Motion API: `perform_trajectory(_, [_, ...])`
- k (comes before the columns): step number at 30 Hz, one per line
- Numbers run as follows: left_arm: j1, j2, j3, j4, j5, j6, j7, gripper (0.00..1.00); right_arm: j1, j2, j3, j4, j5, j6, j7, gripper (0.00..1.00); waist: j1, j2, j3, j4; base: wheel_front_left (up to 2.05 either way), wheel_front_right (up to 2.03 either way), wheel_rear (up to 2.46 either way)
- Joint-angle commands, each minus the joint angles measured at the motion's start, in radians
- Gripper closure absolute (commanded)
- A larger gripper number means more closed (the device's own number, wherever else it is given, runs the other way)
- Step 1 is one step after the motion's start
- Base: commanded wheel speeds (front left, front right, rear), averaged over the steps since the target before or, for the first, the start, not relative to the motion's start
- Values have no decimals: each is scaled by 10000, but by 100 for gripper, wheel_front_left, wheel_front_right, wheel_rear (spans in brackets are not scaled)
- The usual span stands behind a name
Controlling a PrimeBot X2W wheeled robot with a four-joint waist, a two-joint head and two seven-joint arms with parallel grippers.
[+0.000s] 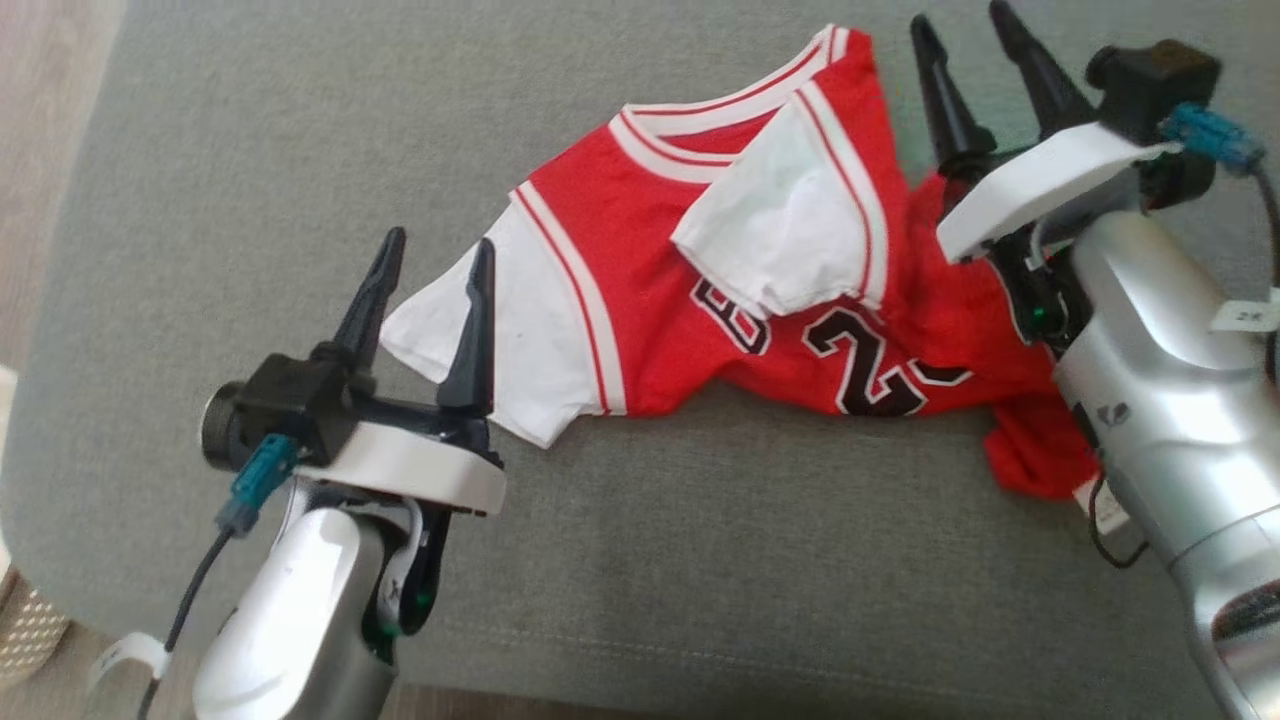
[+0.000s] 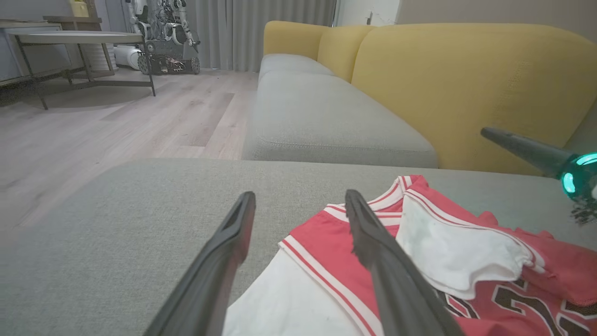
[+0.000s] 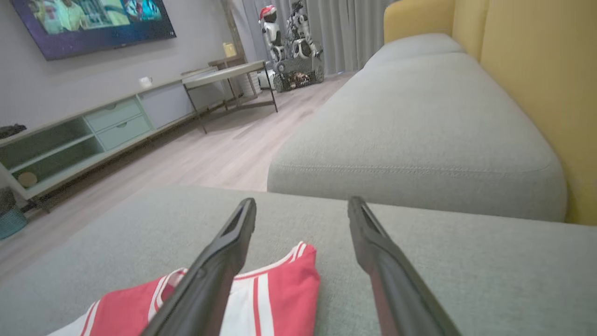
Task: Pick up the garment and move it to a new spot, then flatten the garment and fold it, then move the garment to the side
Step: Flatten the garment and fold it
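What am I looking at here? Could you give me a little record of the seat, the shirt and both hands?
seat: grey sofa cushion, shirt lying on it
shirt: red with white sleeves, rumpled, one sleeve flopped over the front
left hand: open, over the other white sleeve, holding nothing
right hand: open, by the collar end, holding nothing

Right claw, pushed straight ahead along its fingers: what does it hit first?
Likely nothing close. Ahead of the open right claw lies bare grey cushion; the garment sits below and left of its line. Next comes the neighbouring sofa seat, though depth is unclear.
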Motion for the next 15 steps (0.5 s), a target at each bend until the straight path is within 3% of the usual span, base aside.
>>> perform_trajectory(1, [-5,252,494,-230,134,77,-90,0,242,-19,-394,-959,-336,-7,-127,0,-1,0,-314,-362,0,0,0])
perform_trajectory(8, [539,515,784,-217,60,217,-90,0,2439,-122,-2171,-3536,-1948,-7,-134,0,-1,0,-951,-912,0,0,0])
perform_trajectory(15, [1203,827,991,-338,-42,416,-41,0,5691,340,-3741,-6031,-3130,-7,270,0,-1,0,-1625,-1327,0,0,0])
